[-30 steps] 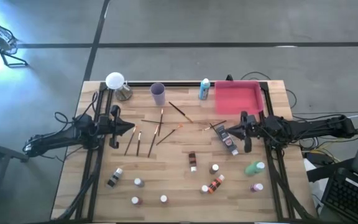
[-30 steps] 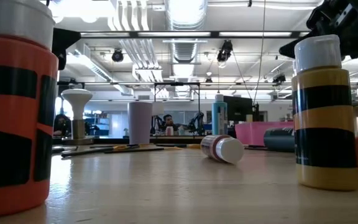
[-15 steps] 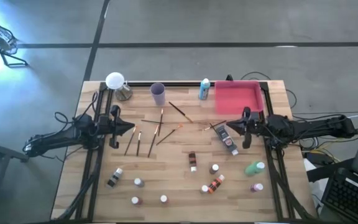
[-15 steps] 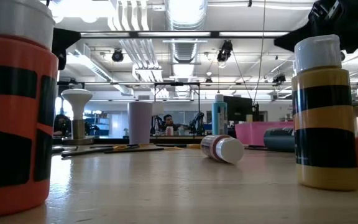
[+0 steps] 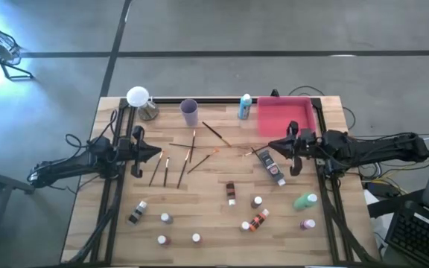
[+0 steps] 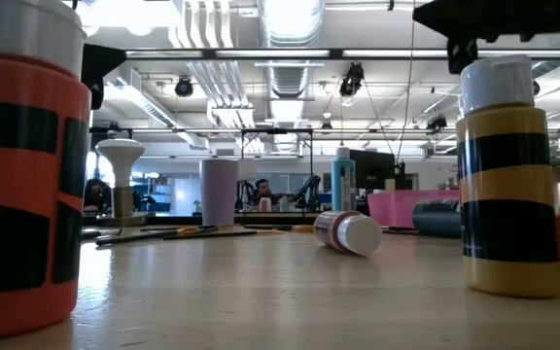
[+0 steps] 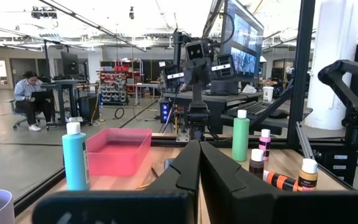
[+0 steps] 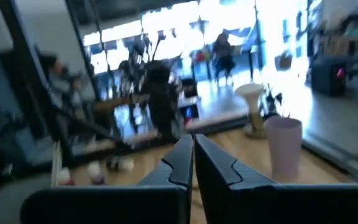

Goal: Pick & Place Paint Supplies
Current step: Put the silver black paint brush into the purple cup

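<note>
Thin brushes lie scattered across the middle of the table. A dark tube lies to their right. Several small white-capped paint bottles stand or lie on the near half, among them a brown one, a green one and an orange-black one. A blue bottle stands beside the pink tray. My left gripper hovers shut at the table's left, left of the brushes. My right gripper is shut and raised above the tube's far end, holding nothing.
A lilac cup and a white mushroom-shaped lamp stand near the far edge. Black frame rails run along the table's left and right sides. A person sits far back in the room.
My right gripper has risen above the table over the dark tube, shifting slightly toward the far edge, and has stayed shut. Nothing on the table has moved.
</note>
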Controlling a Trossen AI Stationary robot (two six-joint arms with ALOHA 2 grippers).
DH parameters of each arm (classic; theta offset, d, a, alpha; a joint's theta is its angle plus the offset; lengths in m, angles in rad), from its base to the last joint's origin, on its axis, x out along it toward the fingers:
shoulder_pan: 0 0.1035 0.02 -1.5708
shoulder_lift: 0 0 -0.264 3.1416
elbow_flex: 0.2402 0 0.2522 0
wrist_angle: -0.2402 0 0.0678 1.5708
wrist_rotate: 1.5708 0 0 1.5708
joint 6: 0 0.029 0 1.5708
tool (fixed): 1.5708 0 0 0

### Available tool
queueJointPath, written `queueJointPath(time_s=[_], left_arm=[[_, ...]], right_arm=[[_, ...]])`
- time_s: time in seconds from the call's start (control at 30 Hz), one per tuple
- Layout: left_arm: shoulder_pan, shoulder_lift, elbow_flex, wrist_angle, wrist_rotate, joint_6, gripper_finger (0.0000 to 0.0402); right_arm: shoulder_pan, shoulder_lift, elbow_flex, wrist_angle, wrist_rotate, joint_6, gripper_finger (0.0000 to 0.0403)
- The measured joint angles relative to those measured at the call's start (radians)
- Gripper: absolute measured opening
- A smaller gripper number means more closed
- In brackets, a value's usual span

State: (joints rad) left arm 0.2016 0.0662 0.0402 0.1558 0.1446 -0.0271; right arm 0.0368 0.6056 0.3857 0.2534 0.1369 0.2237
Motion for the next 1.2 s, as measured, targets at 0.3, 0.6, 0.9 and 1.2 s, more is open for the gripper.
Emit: queueJointPath(time_s=[0.3, 0.6, 0.9, 1.2], left_arm=[[0.0, 0.0, 0.0, 0.0, 0.0, 0.0, 0.0014], [0.0, 0.0, 0.0, 0.0, 0.0, 0.0, 0.0014], [0.0, 0.0, 0.0, 0.0, 0.0, 0.0, 0.0014], [0.0, 0.0, 0.0, 0.0, 0.0, 0.0, 0.0014]], right_arm=[[0.0, 0.209, 0.245, -0.287, -0.007, -0.071, 0.0092], [0.0, 0.275, 0.304, -0.311, 0.013, -0.071, 0.0141], [0.0, 0.272, 0.332, -0.483, 0.015, -0.07, 0.0164], [0.0, 0.294, 0.36, -0.658, -0.01, -0.058, 0.0177]])
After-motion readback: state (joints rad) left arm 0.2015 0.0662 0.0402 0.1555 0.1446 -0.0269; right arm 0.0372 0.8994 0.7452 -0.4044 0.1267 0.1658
